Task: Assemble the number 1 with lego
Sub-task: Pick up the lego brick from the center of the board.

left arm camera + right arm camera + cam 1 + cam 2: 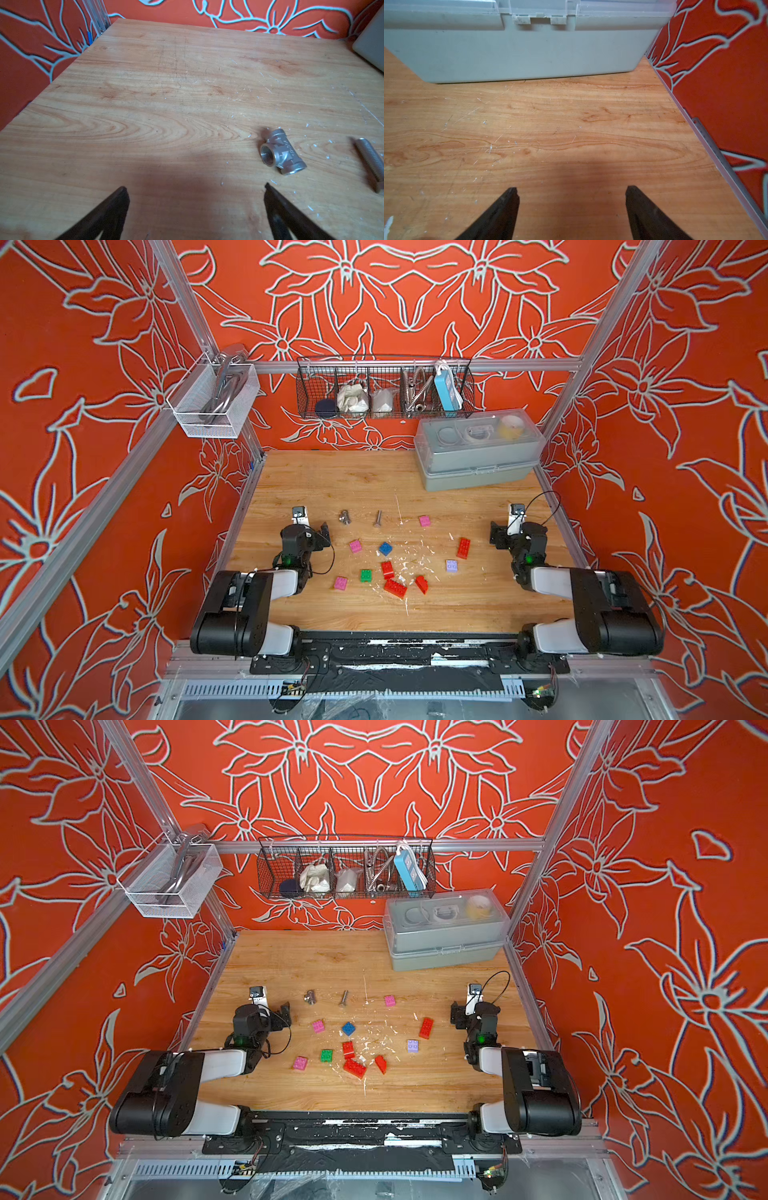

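While parked at opposite wooden table (332, 477) sides, black left gripper (195, 188) and black right gripper (572, 189) gape empty; small studded plastic lego bricks (395, 587) scattered between, well apart from both.

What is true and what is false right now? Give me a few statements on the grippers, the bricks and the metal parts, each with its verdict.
1. The left gripper and the right gripper are both open and empty. True.
2. The blue brick is held in a gripper. False: it lies loose on the table.
3. One pink brick lies farther toward the grey box than any other brick. True.
4. The metal tee fitting lies by the right gripper. False: it lies near the left gripper, outside its jaws.
5. A red brick lies near the lilac brick, not touching it. True.
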`<action>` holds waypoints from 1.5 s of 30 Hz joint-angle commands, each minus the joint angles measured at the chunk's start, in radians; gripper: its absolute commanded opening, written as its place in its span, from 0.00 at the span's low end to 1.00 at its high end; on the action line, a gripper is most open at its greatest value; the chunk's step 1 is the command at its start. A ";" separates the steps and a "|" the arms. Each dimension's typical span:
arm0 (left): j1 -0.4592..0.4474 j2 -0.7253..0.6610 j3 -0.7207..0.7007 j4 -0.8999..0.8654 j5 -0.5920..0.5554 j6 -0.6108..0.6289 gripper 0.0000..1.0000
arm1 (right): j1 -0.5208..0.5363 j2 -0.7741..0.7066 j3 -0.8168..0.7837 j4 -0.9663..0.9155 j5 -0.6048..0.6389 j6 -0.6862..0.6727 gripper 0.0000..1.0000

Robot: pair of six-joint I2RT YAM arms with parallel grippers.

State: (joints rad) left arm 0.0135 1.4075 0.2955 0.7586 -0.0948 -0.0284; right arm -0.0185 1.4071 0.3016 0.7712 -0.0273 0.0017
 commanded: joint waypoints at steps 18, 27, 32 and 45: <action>-0.001 0.002 0.013 0.020 -0.006 0.007 0.99 | 0.008 0.000 0.021 0.021 -0.007 -0.007 0.99; -0.067 -0.189 0.181 -0.399 -0.189 -0.021 0.96 | 0.006 -0.220 0.182 -0.432 0.115 0.068 0.98; -0.124 -0.304 0.367 -0.801 -0.221 -0.211 0.91 | 0.012 -0.304 0.350 -0.779 0.000 0.209 0.90; -0.302 -0.472 0.414 -1.174 0.012 -0.422 0.82 | 0.335 -0.307 0.539 -1.246 -0.216 0.288 0.75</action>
State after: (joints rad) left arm -0.2588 0.9653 0.7048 -0.2905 -0.1322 -0.3901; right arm 0.2710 1.0866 0.7895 -0.3191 -0.1944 0.2733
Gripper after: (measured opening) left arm 0.827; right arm 0.764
